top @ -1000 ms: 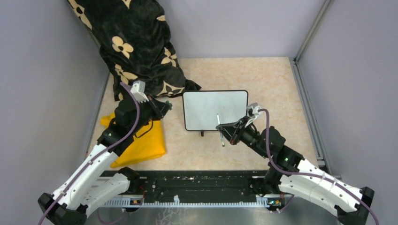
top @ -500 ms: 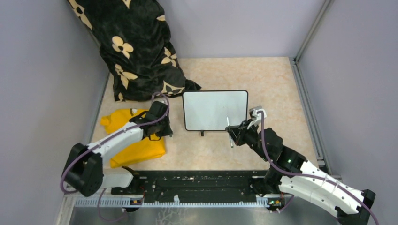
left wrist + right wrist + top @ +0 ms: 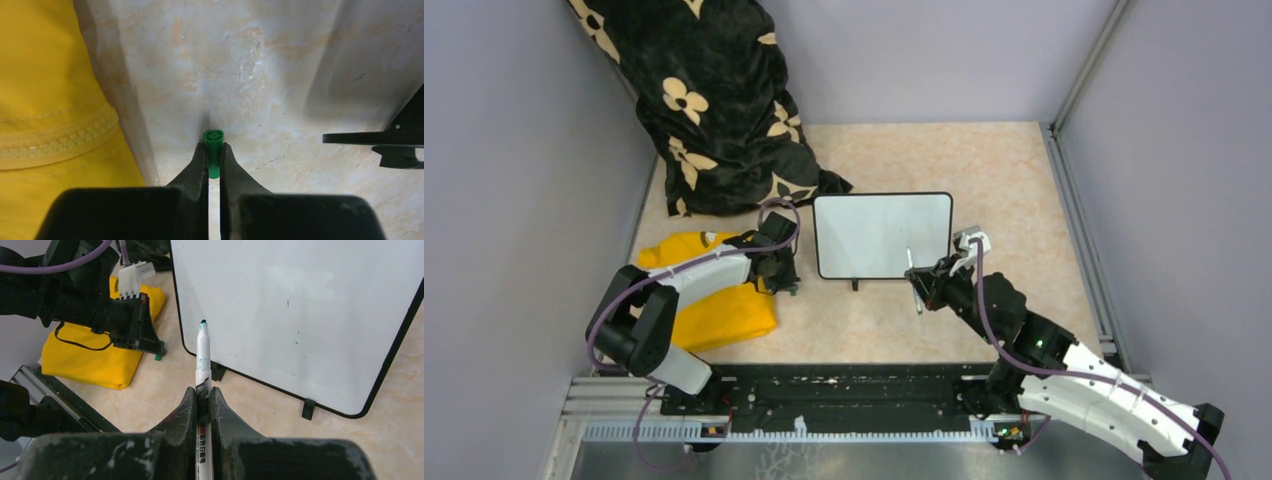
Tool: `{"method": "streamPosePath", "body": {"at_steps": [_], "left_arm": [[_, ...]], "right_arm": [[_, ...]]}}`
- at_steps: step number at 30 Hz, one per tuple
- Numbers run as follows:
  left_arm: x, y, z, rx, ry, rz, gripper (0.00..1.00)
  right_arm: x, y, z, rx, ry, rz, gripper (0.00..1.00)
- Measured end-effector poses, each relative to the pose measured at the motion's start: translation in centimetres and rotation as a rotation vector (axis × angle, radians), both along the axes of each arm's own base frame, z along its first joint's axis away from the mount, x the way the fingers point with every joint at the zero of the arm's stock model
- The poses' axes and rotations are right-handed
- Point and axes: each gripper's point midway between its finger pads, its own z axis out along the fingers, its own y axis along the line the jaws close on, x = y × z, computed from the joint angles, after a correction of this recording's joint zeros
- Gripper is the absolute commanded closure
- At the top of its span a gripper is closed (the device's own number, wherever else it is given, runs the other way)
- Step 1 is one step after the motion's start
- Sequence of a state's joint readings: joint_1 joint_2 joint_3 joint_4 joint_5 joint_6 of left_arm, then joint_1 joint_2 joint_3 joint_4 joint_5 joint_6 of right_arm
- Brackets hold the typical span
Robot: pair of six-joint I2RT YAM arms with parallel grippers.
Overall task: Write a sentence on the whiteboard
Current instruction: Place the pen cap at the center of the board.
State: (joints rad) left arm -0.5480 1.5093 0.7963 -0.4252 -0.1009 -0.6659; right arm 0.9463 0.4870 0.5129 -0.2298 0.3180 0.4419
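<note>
Beside the whiteboard [image 3: 882,235]: yellow cloth [image 3: 724,315]; left end effector [image 3: 214,149] pinches green cap [image 3: 213,137], right end effector [image 3: 202,392] a marker [image 3: 202,350].

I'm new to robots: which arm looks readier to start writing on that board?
Right: the right gripper clamps the uncapped green-tipped white marker, pointing toward the blank black-framed whiteboard. The left gripper only pinches a small green plastic cap.
</note>
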Motion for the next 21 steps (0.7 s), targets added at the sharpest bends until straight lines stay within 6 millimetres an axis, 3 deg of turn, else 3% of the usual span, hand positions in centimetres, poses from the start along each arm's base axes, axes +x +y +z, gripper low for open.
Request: {"method": "streamPosePath", "body": {"at_steps": [5,21], "left_arm": [[0.44,-0.23,-0.08,-0.002,-0.006,0.001,0.78],[0.82,-0.51,0.01,-0.016,-0.018,0.014,0.60]], "right_arm": [[0.22,0.22,-0.23,-0.022,-0.007,0.005,1.00],[0.34,0.51,-0.65,-0.043,-0.003,0.014,1.00]]}}
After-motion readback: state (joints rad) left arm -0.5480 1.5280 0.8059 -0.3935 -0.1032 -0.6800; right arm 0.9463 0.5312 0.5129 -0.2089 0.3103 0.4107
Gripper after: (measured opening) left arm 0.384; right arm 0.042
